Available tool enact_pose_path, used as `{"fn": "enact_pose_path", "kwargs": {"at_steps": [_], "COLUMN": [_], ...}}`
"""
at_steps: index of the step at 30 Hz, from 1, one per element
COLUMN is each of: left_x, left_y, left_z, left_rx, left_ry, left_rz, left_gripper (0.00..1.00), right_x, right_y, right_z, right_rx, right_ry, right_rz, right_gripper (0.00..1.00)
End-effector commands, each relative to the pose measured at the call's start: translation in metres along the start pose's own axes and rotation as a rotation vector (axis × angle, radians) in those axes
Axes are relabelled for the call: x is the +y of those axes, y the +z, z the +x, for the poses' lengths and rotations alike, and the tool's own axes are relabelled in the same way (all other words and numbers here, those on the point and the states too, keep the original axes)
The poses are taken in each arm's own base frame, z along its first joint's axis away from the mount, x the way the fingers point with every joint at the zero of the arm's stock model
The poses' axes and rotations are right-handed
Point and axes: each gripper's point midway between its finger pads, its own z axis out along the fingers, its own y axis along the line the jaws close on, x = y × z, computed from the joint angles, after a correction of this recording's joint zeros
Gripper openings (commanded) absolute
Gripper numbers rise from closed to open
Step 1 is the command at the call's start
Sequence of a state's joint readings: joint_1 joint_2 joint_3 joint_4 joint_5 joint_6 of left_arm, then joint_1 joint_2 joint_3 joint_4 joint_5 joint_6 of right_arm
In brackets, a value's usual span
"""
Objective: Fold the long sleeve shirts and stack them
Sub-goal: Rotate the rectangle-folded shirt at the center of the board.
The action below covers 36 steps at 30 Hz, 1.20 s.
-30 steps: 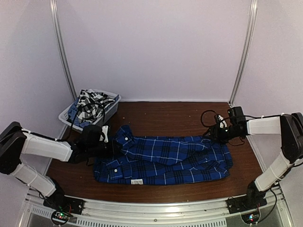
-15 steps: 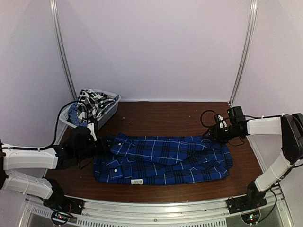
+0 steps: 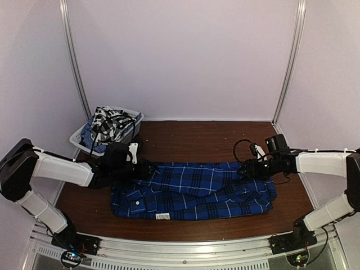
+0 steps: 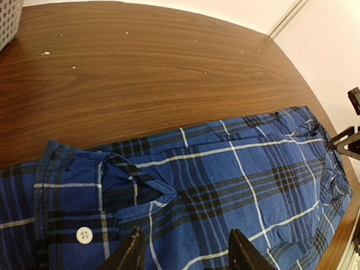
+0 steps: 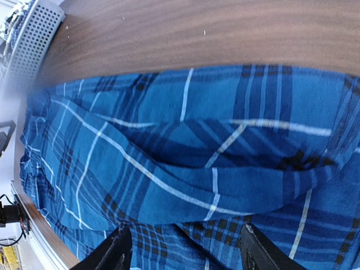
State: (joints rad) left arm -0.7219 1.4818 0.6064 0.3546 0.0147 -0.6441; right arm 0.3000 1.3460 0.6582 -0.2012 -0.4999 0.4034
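Left hand [image 3: 147, 169] has swung back in over the cuff end and the right hand [image 3: 247, 167] has slid in at 3 o'clock, both with fingers apart and gripping nothing. The blue plaid shirt [image 3: 194, 191] lies half-folded across the surface [image 3: 197, 138] from 9 to 3 o'clock. Risk imo: pinch only the rumpled top layer and the fold drags open or goes crooked.
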Motion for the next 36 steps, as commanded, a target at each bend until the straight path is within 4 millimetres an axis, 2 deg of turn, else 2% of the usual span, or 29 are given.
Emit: {"fn": "enact_pose_path", "kwargs": {"at_steps": [1, 8, 13, 17, 20, 23, 27, 29, 36], "left_x": [-0.018, 0.014, 0.045, 0.061, 0.06, 0.05, 0.036, 0.032, 0.004], "left_y": [0.018, 0.035, 0.028, 0.021, 0.019, 0.02, 0.021, 0.021, 0.018], "left_z": [-0.002, 0.038, 0.063, 0.084, 0.093, 0.098, 0.099, 0.101, 0.108], "left_rx": [0.02, 0.131, 0.162, 0.178, 0.175, 0.168, 0.155, 0.153, 0.159], "left_ry": [0.078, 0.085, 0.065, 0.015, -0.006, 0.0, 0.003, 0.005, 0.108], "left_rz": [0.076, -0.035, -0.15, -0.19, -0.194, -0.2, -0.213, -0.227, -0.24], "left_gripper": [0.52, 0.52, 0.51, 0.5, 0.5, 0.5, 0.51, 0.51, 0.52], "right_x": [-0.009, -0.026, -0.046, -0.059, -0.064, -0.067, -0.063, -0.056, -0.05], "right_y": [0.011, 0.03, 0.035, 0.043, 0.054, 0.069, 0.089, 0.098, 0.149], "right_z": [0.021, 0.032, 0.032, 0.031, 0.026, 0.011, -0.02, -0.045, -0.093], "right_rx": [0.023, 0.052, 0.045, 0.061, 0.079, 0.091, 0.092, 0.082, 0.156], "right_ry": [0.031, 0.066, 0.078, 0.074, 0.064, 0.044, 0.003, -0.029, -0.177], "right_rz": [0.044, 0.088, 0.185, 0.253, 0.27, 0.289, 0.287, 0.279, 0.261], "right_gripper": [0.67, 0.66, 0.66, 0.66, 0.66, 0.66, 0.66, 0.66, 0.67]}}
